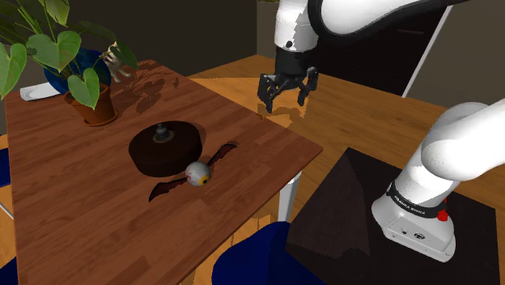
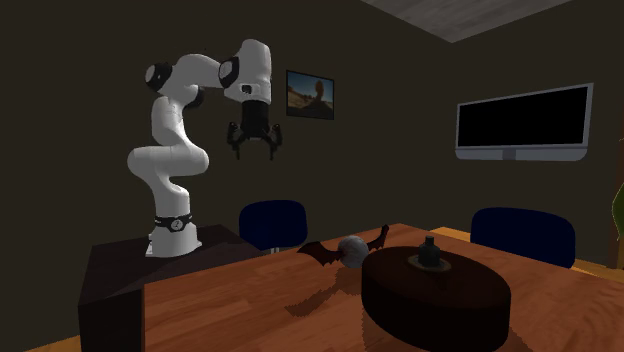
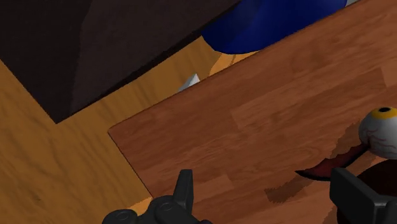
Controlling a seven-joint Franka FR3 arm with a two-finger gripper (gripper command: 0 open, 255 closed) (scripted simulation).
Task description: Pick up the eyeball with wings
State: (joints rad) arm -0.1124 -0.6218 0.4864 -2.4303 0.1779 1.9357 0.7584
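The approach is in hand: the hand [image 1: 286, 100] hovers open and empty high over the table [image 1: 81, 219] edge, well apart from the eyeball with wings [image 1: 197, 172], which lies just beside a dark round box [image 1: 166, 150], so the next move calls for travelling over the eyeball and descending.

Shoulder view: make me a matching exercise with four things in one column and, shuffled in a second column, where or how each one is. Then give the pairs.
1. winged eyeball
2. potted plant
3. gripper
4. dark round box

A. up in the air, open
B. lying on the table, dark red wings spread
C. at the table's far-left end in the shoulder view
D. mid-table, small knob on top

Pairs: 1-B, 2-C, 3-A, 4-D
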